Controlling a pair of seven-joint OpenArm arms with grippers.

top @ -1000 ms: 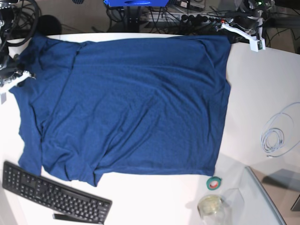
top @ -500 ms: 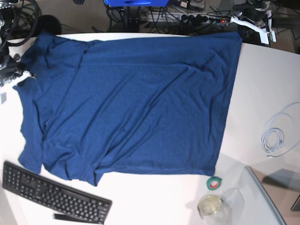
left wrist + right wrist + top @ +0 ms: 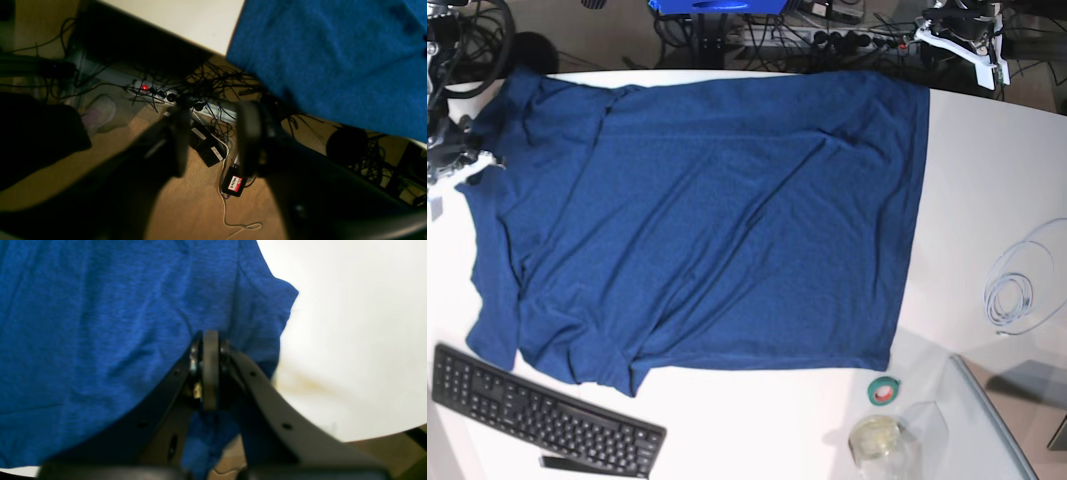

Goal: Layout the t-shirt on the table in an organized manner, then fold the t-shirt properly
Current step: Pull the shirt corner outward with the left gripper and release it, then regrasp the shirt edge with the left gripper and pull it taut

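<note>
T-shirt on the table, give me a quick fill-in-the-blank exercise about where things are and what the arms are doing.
1. The right gripper has its fingers shut on the ____ t-shirt.
2. The left gripper, fingers apart, holds ____.
3. On the table, the black keyboard lies near the shirt's ____ left corner in the base view.
4. The green tape roll sits beside a ____ jar.

Missing words: blue; nothing; lower; glass

t-shirt (image 3: 707,220): plain navy blue | table (image 3: 987,180): white | keyboard (image 3: 542,415): black | tape roll (image 3: 884,391): green, red
</note>
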